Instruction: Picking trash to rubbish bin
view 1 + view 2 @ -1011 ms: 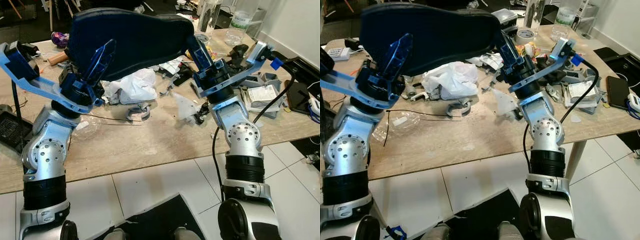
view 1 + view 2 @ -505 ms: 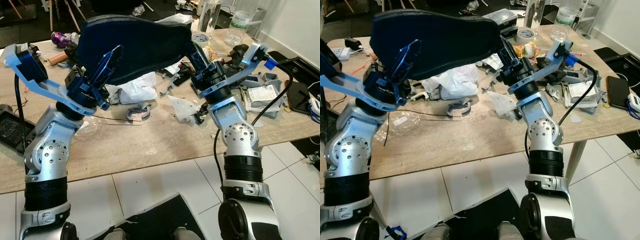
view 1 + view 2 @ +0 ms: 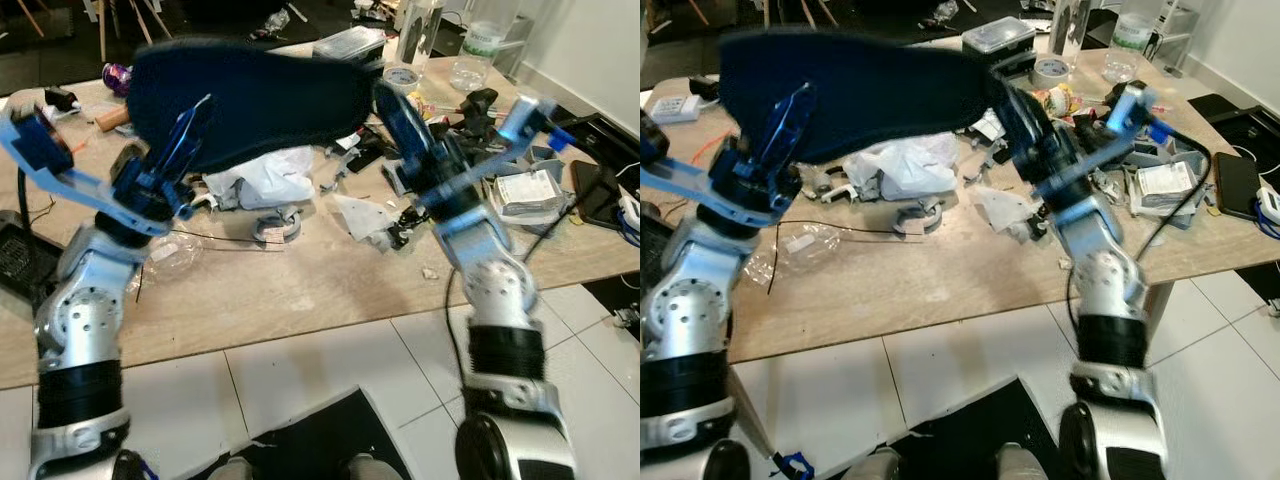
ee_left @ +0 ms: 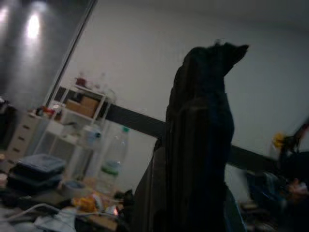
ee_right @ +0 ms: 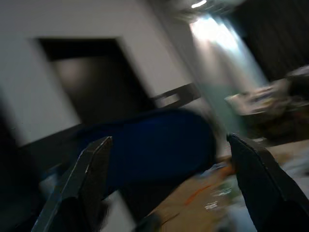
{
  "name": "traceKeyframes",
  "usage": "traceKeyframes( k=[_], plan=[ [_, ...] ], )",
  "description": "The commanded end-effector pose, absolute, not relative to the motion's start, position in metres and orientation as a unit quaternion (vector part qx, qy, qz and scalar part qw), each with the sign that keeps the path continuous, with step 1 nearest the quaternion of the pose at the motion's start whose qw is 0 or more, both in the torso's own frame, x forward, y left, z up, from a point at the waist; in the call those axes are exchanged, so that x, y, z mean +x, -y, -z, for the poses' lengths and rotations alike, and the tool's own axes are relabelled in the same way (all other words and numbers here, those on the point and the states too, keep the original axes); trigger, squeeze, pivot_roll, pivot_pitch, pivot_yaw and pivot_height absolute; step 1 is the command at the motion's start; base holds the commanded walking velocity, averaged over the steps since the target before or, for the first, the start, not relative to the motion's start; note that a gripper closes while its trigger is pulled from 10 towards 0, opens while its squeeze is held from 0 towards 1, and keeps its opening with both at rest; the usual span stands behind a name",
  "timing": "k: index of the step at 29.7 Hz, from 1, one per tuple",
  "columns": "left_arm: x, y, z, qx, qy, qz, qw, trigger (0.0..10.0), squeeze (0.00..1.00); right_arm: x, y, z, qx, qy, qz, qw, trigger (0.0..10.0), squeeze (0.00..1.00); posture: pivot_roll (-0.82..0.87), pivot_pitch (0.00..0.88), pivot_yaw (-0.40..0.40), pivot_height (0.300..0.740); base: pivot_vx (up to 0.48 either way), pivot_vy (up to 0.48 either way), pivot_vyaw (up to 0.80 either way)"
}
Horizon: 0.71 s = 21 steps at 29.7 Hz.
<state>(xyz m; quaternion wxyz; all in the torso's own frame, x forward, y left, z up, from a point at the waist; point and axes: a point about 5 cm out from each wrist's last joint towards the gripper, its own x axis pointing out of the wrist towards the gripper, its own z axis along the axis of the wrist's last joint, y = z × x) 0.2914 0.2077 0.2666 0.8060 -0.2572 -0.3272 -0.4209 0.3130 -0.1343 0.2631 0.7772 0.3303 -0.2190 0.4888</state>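
We note a light wooden table (image 3: 290, 290) over a white tiled floor (image 3: 300, 370). On it lie a crumpled white plastic bag (image 3: 262, 175), a thin black wire (image 3: 215, 238), a clear plastic wrapper (image 3: 790, 245), a tape roll (image 3: 1048, 70), a clear lidded box (image 3: 992, 35), two plastic bottles (image 3: 480, 40) at the far edge, booklets (image 3: 527, 190) and a phone (image 3: 1239, 183) on the right.

The right hand (image 5: 169, 193), fingers spread wide, faces a blurred dark blue object (image 5: 154, 145).
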Motion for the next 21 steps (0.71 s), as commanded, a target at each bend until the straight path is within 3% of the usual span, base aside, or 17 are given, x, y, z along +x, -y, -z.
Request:
traceKeyframes(
  k=[1, 2, 4, 6, 7, 10, 14, 15, 16, 21],
  plan=[
    [0.288, -0.217, -0.265, -0.267, 0.332, 0.418, 0.802, 0.0, 0.00, 0.288, 0.124, -0.265, 0.301, 0.211, -0.580, 0.727, 10.0, 0.00, -0.02, 0.140, 0.008, 0.740, 0.000, 0.000, 0.00],
    [0.289, -0.219, -0.261, -0.269, 0.325, 0.413, 0.807, 0.0, 0.00, 0.274, 0.120, -0.257, 0.281, 0.188, -0.625, 0.703, 10.0, 0.00, -0.02, 0.140, 0.008, 0.740, 0.000, 0.000, 0.00],
    [0.290, -0.219, -0.258, -0.268, 0.319, 0.410, 0.811, 0.0, 0.00, 0.269, 0.118, -0.250, 0.274, 0.172, -0.639, 0.697, 10.0, 0.00, -0.02, 0.140, 0.008, 0.740, 0.000, 0.000, 0.00],
    [0.291, -0.220, -0.256, -0.270, 0.318, 0.405, 0.814, 0.0, 0.00, 0.270, 0.118, -0.246, 0.271, 0.161, -0.636, 0.705, 10.0, 0.00, -0.02, 0.140, 0.008, 0.740, 0.000, 0.000, 0.00],
    [0.293, -0.223, -0.254, -0.274, 0.315, 0.390, 0.821, 0.0, 0.00, 0.274, 0.117, -0.238, 0.251, 0.140, -0.623, 0.727, 10.0, 0.00, -0.02, 0.140, 0.008, 0.740, 0.000, 0.000, 0.00],
    [0.296, -0.231, -0.252, -0.283, 0.314, 0.369, 0.828, 0.0, 0.00, 0.271, 0.116, -0.228, 0.210, 0.104, -0.623, 0.746, 10.0, 0.00, -0.02, 0.140, 0.008, 0.740, 0.000, 0.000, 0.00],
    [0.296, -0.239, -0.251, -0.291, 0.310, 0.353, 0.834, 0.0, 0.00, 0.268, 0.117, -0.221, 0.193, 0.077, -0.630, 0.749, 10.0, 0.00, -0.02, 0.140, 0.008, 0.740, 0.000, 0.000, 0.00],
    [0.296, -0.242, -0.249, -0.292, 0.305, 0.349, 0.837, 3.4, 0.00, 0.265, 0.119, -0.218, 0.187, 0.067, -0.634, 0.748, 10.0, 0.00, -0.03, 0.137, 0.007, 0.740, 0.000, 0.000, 0.00],
    [0.293, -0.244, -0.248, -0.290, 0.299, 0.357, 0.836, 10.0, 0.00, 0.262, 0.121, -0.216, 0.186, 0.059, -0.639, 0.744, 10.0, 0.00, -0.03, 0.137, 0.007, 0.740, 0.000, 0.000, 0.00],
    [0.277, -0.235, -0.242, -0.282, 0.262, 0.415, 0.825, 10.0, 0.00, 0.258, 0.124, -0.206, 0.172, 0.033, -0.645, 0.744, 10.0, 0.00, -0.02, 0.132, 0.007, 0.740, 0.000, 0.000, 0.00]
  ],
)
